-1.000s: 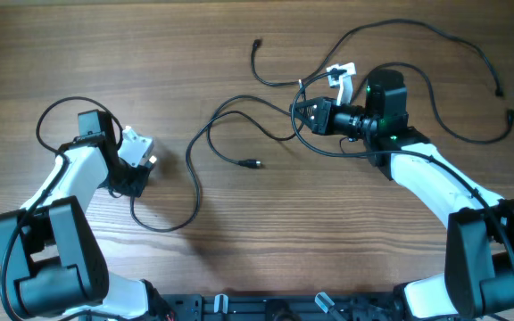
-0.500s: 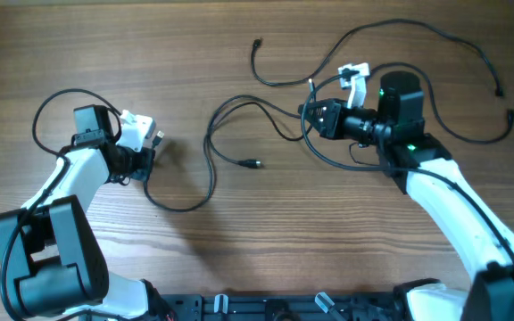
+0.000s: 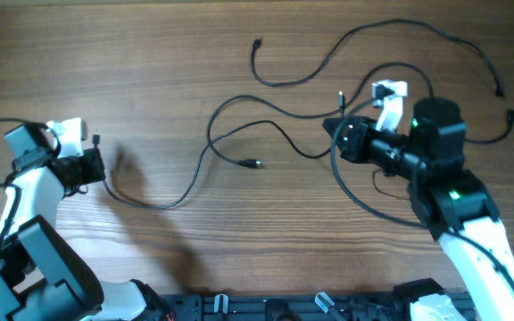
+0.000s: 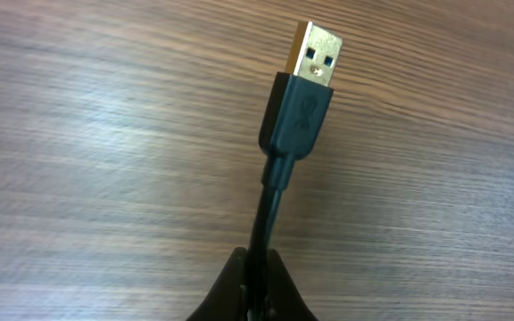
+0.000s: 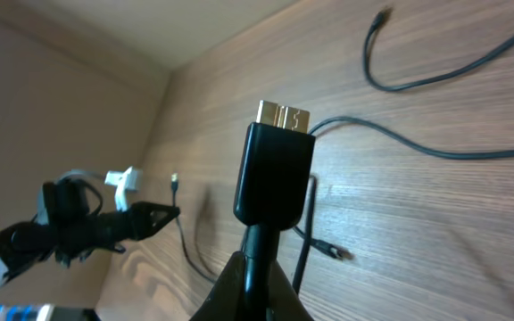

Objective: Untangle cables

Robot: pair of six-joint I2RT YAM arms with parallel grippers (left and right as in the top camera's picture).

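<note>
The left gripper (image 4: 257, 283) is closed on a black cable (image 4: 270, 205) below its USB-A plug (image 4: 300, 102); the right gripper (image 5: 255, 272) pinches the same cable's other end under its wide plug (image 5: 275, 169)

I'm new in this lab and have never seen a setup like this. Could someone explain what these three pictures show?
It is a robot with two jointed arms at a wooden table; each arm ends in a two-finger pincer. One picture looks straight down from above; the other two come from small cameras on the wrists. Thin black cables lie in loose loops on the wood. The left pincer is shut on a cable just below a gold USB plug. The right pincer is shut on the same cable's other end below a wider flat plug.
</note>
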